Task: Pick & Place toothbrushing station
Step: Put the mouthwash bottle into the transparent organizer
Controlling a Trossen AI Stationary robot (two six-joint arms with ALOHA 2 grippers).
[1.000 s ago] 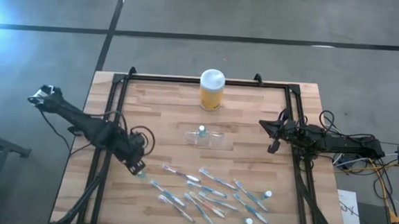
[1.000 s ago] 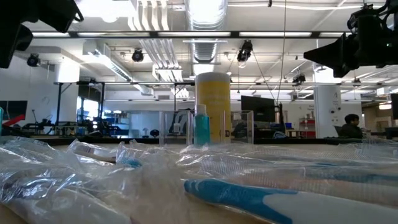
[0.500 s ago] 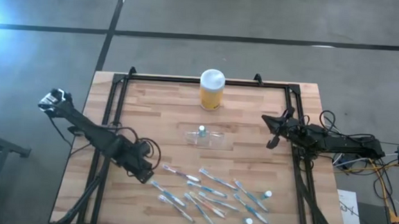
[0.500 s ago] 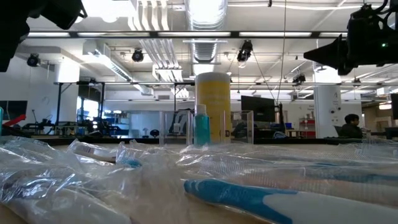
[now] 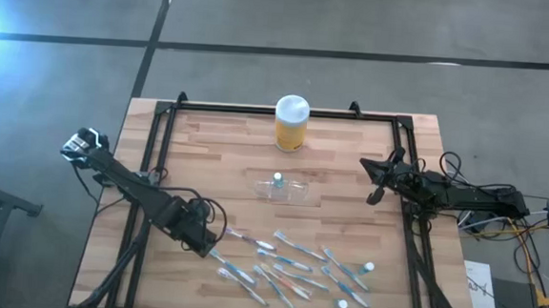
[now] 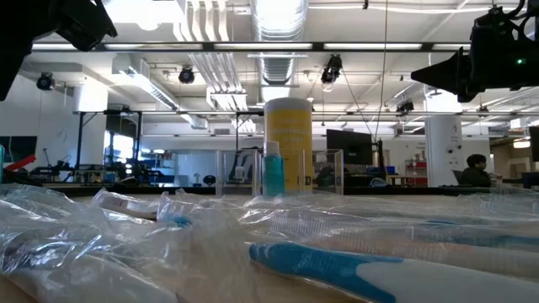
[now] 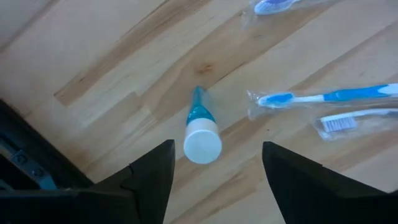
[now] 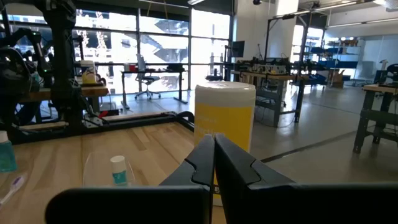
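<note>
Holder (image 5: 283, 187): clear cup in the table's middle, at 6 o'clock from the yellow jar (image 5: 291, 123).
Left gripper (image 5: 204, 248): moved toward 4 o'clock, opened wide, now over a small tube (image 7: 200, 132).
Right gripper (image 5: 377, 192): shut, waiting at 3 o'clock.
Meaning: tube grab next.

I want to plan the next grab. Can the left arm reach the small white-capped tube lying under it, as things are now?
Probably yes. The left gripper is open, and the white-capped tube lies on bare table between its fingers. The nearest toothbrushes lie off to one side, so nothing blocks the way down.
</note>
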